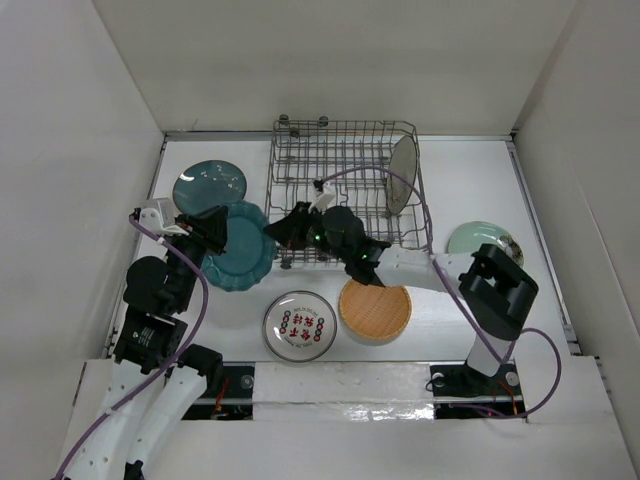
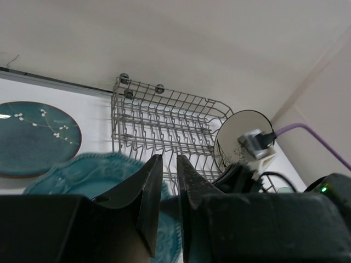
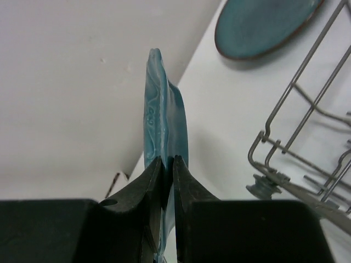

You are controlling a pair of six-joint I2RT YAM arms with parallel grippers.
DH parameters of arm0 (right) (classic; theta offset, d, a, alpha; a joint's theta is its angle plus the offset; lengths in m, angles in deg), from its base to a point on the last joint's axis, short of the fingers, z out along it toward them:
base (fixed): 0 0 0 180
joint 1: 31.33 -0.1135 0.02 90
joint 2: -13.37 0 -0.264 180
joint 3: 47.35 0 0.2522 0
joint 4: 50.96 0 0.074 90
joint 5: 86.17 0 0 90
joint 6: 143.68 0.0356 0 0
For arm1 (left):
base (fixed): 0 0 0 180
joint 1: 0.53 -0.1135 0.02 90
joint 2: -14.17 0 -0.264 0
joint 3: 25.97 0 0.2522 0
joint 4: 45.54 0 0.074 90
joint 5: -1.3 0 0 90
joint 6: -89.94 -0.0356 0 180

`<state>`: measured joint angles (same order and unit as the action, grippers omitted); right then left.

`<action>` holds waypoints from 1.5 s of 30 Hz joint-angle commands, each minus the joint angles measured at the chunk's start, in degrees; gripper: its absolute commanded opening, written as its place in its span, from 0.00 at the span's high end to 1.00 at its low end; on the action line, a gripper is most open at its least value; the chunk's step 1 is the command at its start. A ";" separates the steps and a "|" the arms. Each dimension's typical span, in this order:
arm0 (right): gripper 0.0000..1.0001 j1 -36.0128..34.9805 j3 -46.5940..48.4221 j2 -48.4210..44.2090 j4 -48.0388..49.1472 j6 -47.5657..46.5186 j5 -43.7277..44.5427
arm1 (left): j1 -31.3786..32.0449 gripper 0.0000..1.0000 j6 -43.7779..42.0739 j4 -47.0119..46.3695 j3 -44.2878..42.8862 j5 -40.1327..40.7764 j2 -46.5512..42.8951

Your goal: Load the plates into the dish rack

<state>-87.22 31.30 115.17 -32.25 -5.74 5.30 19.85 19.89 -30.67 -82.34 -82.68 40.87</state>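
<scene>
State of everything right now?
dish rack: holds one plate
beige-grey plate: standing in dish rack
teal scalloped plate: tilted, rim pinched
dark teal speckled plate: flat on table
white patterned plate: flat on table
tan woven-look plate: flat on table
pale green plate: flat on table
right gripper: shut on teal scalloped plate
left gripper: nearly closed, grip unclear

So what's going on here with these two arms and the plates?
The right gripper is clamped on the rim of the teal scalloped plate, just left of the dish rack. The left gripper sits at that plate's other side; whether it grips is unclear. One beige-grey plate stands in the rack. The dark teal plate, patterned white plate, woven tan plate and pale green plate lie on the table.
</scene>
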 commanded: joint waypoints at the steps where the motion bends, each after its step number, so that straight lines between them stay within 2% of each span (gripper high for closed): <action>1: 1.00 3.86 0.60 -7.57 14.65 1.81 0.19 | -0.17 0.85 -0.70 -2.68 0.42 0.57 -0.95; 7: 1.00 13.42 -2.56 -16.88 11.66 -3.55 5.55 | -0.17 0.85 -0.61 -2.69 0.51 0.22 -1.12; 10: 1.00 18.00 -3.53 -21.28 8.07 -8.64 11.17 | -0.17 0.85 -0.61 -2.69 0.51 -0.13 -1.03; 14: 1.00 23.10 -2.14 -23.49 2.08 -16.73 17.85 | -0.17 0.85 -0.52 -2.77 0.51 -0.04 -1.30; 18: 1.00 26.09 3.56 -22.09 -3.54 -26.90 21.90 | -0.17 0.85 -0.52 -2.77 0.60 -0.05 -1.30; 25: 1.00 29.09 12.09 -16.46 -11.18 -38.53 26.03 | -0.17 0.85 -0.61 -2.77 0.60 0.22 -1.21; 33: 1.00 27.34 18.00 -10.13 -14.01 -50.73 32.79 | -0.17 0.85 -0.61 -2.69 0.60 0.22 -0.68; 45: 1.00 27.33 19.67 -7.23 -14.80 -56.29 37.46 | -0.17 0.85 -0.61 -2.69 0.51 0.22 -0.68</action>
<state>-59.53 45.50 110.05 -56.71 -59.44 39.40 19.85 19.89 -30.67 -82.34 -82.57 40.23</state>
